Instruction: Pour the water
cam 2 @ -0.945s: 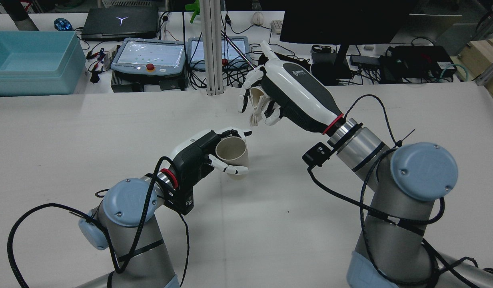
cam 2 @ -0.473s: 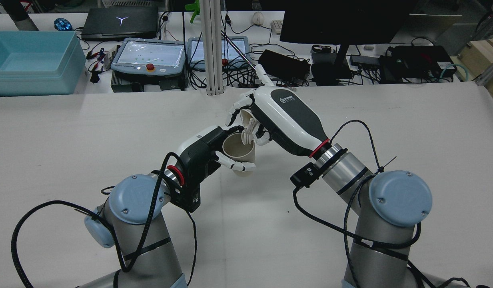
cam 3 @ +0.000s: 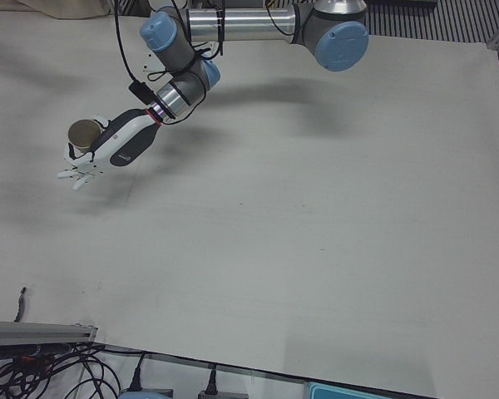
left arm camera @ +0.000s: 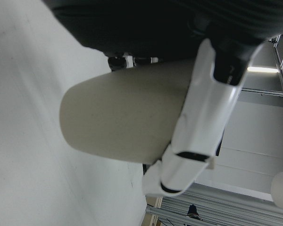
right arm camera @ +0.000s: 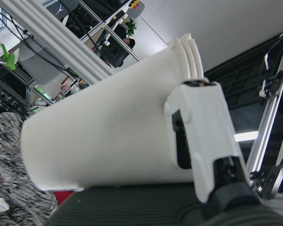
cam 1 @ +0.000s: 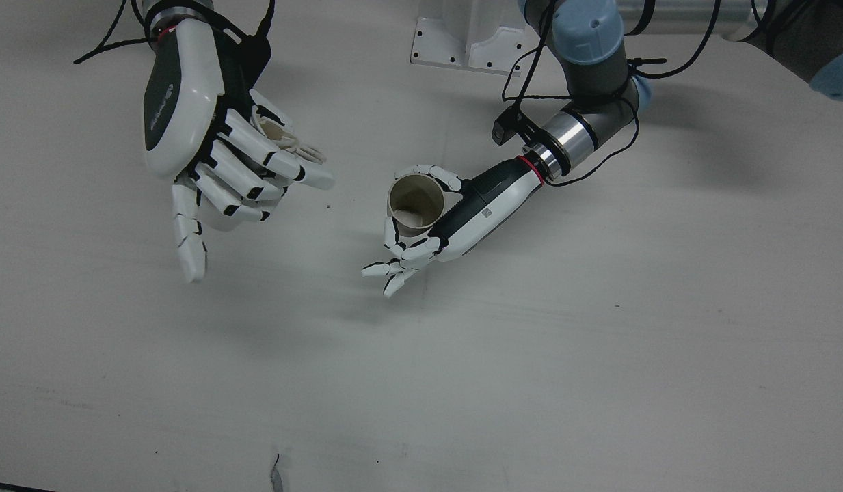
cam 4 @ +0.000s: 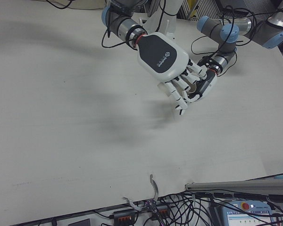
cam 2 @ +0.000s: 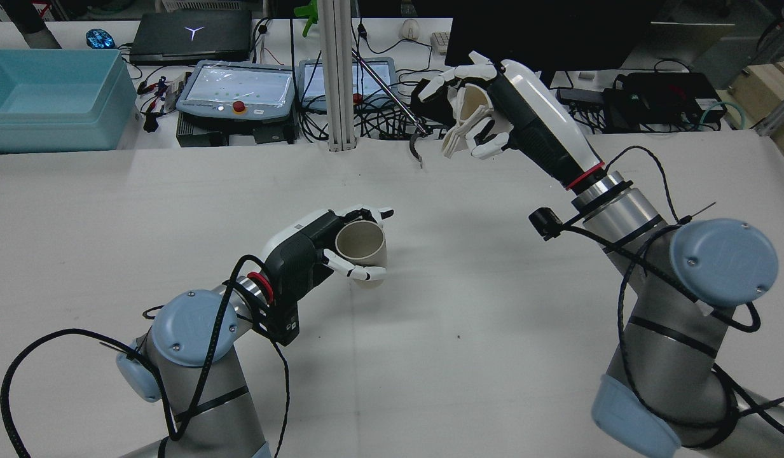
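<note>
My left hand (cam 2: 302, 251) is shut on a beige cup (cam 2: 363, 245), upright and low over the table's middle. From above, the beige cup (cam 1: 416, 203) looks empty inside, with my left hand (cam 1: 462, 219) wrapped round its side. My right hand (cam 2: 519, 121) is raised high at the back right, shut on a white cup (cam 2: 468, 102) whose mouth tips toward the left. In the front view the right hand (cam 1: 209, 137) hides most of the white cup (cam 1: 271, 130). The hand views show the beige cup (left arm camera: 127, 117) and the white cup (right arm camera: 108, 141) close up.
A teal bin (cam 2: 55, 95) sits at the back left. Two teach pendants (cam 2: 236, 89), a white post (cam 2: 337, 76), a monitor (cam 2: 544, 32) and tangled cables line the far edge. The arm pedestal (cam 1: 469, 37) stands at the top of the front view.
The right hand dipped its white cup down over the beige cup, then rose up and away to the back right. The left hand with its cup shifted slightly left.
</note>
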Available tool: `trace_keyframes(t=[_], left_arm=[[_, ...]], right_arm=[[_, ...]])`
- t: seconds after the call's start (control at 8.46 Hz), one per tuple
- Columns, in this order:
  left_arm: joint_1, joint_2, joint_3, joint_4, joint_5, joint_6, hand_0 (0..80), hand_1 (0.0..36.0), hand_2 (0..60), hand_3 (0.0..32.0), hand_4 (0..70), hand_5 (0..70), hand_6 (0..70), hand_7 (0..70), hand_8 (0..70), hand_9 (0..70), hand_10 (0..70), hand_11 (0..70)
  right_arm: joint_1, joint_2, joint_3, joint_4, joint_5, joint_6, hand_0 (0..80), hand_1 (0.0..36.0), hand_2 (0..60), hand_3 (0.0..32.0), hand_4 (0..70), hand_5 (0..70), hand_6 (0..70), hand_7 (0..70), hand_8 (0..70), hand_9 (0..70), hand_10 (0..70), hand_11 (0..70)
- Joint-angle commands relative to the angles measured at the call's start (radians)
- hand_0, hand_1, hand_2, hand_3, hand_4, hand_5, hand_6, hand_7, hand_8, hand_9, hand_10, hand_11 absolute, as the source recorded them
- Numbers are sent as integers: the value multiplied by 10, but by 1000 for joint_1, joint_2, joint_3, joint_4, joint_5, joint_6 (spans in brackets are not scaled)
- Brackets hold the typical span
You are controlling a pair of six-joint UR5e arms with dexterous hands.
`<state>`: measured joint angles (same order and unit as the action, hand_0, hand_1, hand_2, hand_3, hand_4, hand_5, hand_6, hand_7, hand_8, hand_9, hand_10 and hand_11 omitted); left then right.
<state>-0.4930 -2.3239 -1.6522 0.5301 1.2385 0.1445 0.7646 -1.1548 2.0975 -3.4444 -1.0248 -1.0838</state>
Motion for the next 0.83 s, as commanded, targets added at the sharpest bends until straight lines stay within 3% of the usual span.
trace_keyframes(t=[0.0,0.24,0.35,0.47,0.59,0.71], left_arm=[[-16,163,-39,-111,6,-5,800,360,600,0,358,700,140,132,40,12,68,143],[-56,314,-58,-195,4,-51,800,360,600,0,369,700,141,132,42,12,70,146],[-97,393,-60,-259,6,-54,800,360,600,0,371,700,141,132,43,12,71,146],[-126,465,-55,-325,7,-65,800,360,600,0,369,700,138,130,42,12,69,144],[-171,504,-55,-366,9,-63,800,360,600,0,378,700,140,133,42,12,69,144],[-209,530,-60,-384,15,-63,800,360,600,0,383,700,143,137,44,13,72,148]], right_arm=[[186,-213,-5,7,-17,492,800,360,600,0,378,244,587,700,423,568,64,139],[332,-310,-5,84,-134,600,800,360,600,0,212,231,524,674,423,565,89,173],[373,-374,-23,135,-190,626,800,360,600,0,177,229,510,648,425,567,94,179],[410,-425,-109,230,-249,668,800,360,600,0,174,226,514,653,438,586,102,189],[427,-468,-260,407,-273,720,800,360,600,0,173,227,523,665,458,615,117,210],[429,-477,-456,594,-268,772,747,360,600,0,145,225,514,644,485,651,126,220]])
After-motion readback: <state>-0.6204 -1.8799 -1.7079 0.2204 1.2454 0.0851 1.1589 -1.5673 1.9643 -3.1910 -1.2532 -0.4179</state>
